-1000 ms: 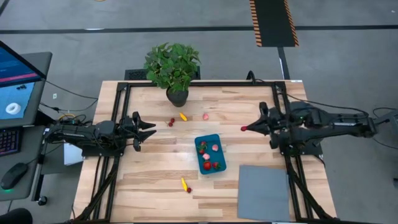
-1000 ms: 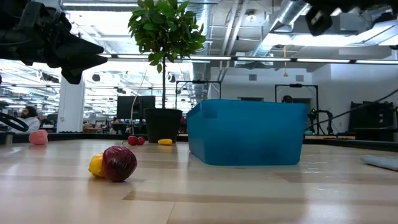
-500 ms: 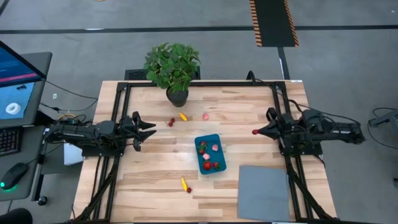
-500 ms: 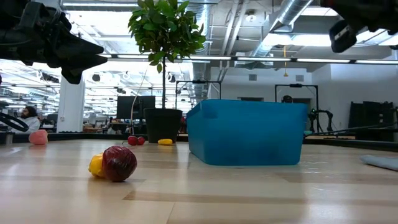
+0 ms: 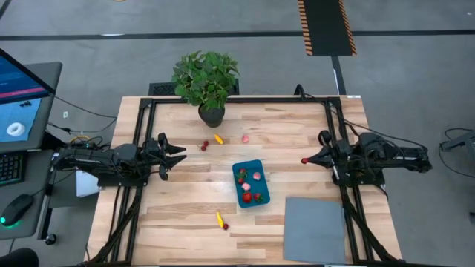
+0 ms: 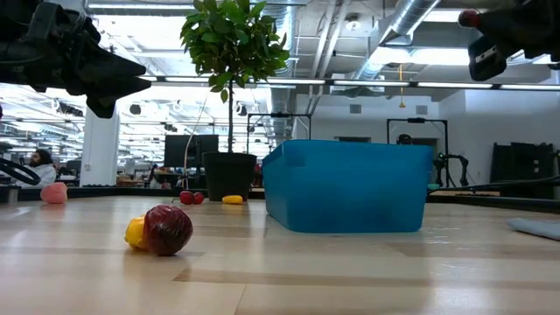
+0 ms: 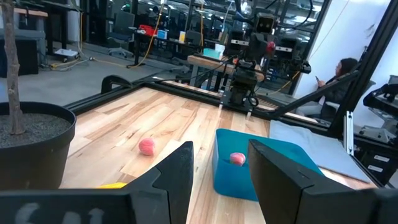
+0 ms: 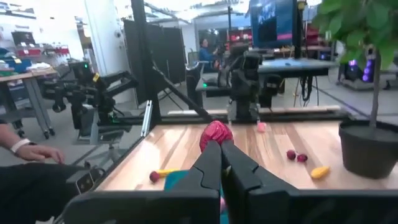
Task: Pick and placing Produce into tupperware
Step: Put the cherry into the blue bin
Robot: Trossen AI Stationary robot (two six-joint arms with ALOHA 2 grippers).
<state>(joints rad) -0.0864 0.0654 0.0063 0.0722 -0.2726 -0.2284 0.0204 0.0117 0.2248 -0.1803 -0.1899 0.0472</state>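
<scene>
On the table's left side, the left claw (image 5: 177, 157) is waiting, fingers parted and empty; the teal tupperware (image 5: 250, 183) is sitting mid-table; rightward, the right claw (image 5: 306, 159) is retreating, pinching a red produce piece (image 8: 215, 133), carrying it away from the tub.

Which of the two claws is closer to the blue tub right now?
Right. The right gripper, holding a red piece, sits just right of the tub; the left gripper waits farther off on its left.
</scene>
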